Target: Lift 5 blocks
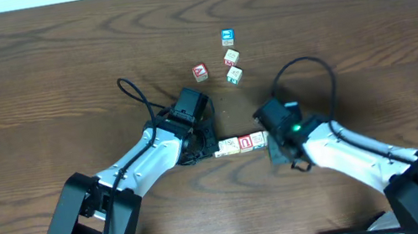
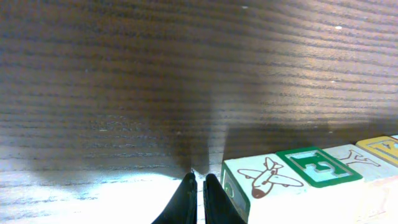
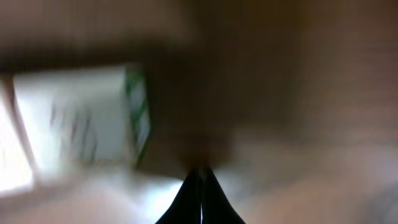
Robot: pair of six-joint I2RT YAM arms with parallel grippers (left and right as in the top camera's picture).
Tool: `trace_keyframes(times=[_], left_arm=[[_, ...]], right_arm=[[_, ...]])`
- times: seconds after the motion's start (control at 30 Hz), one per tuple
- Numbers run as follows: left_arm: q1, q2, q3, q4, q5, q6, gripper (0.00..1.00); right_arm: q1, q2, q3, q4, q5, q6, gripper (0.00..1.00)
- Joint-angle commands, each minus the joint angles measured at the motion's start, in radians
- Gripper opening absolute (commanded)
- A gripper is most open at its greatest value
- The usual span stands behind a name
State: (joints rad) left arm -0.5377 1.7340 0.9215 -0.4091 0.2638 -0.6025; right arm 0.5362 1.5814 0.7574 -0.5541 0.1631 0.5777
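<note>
The left jaws and right jaws are each pressed together, flanking the row of blocks on the table.

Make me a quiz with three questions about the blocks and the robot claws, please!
1. How are the left claw and the right claw set?
A. Both wide open
B. Both shut
C. One open, one shut

2. Where is the row of blocks?
A. Between the two claws
B. Stacked on an arm
C. Inside a box

3. How many loose blocks lie apart from the row?
A. One
B. Four
C. Nine

Answers:
1 B: each wrist view shows its fingers pressed together with nothing between them.
2 A: the overhead view shows the row on the table with a claw at each end.
3 B: four single blocks sit farther up the table, away from the row.
</note>
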Motion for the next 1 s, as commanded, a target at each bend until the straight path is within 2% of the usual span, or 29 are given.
trace_keyframes(times=[0.0, 0.13, 0.3, 0.5, 0.67, 0.97], left_arm=[[0.003, 0.015, -0.007, 0.016, 0.006, -0.001, 0.07], [0.003, 0.015, -0.007, 0.054, 0.009, -0.002, 0.07], [0.003, 0.015, -0.007, 0.076, 0.017, -0.002, 0.07], [0.003, 0.015, -0.007, 0.072, 0.018, -0.002, 0.08], [0.003, 0.015, -0.007, 0.048, 0.017, -0.002, 0.07], [0.003, 0.015, -0.007, 0.044, 0.016, -0.002, 0.08]], right_arm=[[-0.094, 0.006, 0.013, 0.068, -0.145, -0.195, 0.01], [-0.174, 0.006, 0.015, 0.134, -0.294, -0.342, 0.01], [-0.194, 0.006, 0.015, 0.146, -0.437, -0.457, 0.01], [-0.179, 0.006, 0.015, 0.146, -0.478, -0.463, 0.01], [-0.189, 0.006, 0.015, 0.12, -0.343, -0.406, 0.01], [-0.198, 0.006, 0.015, 0.109, -0.34, -0.407, 0.01]])
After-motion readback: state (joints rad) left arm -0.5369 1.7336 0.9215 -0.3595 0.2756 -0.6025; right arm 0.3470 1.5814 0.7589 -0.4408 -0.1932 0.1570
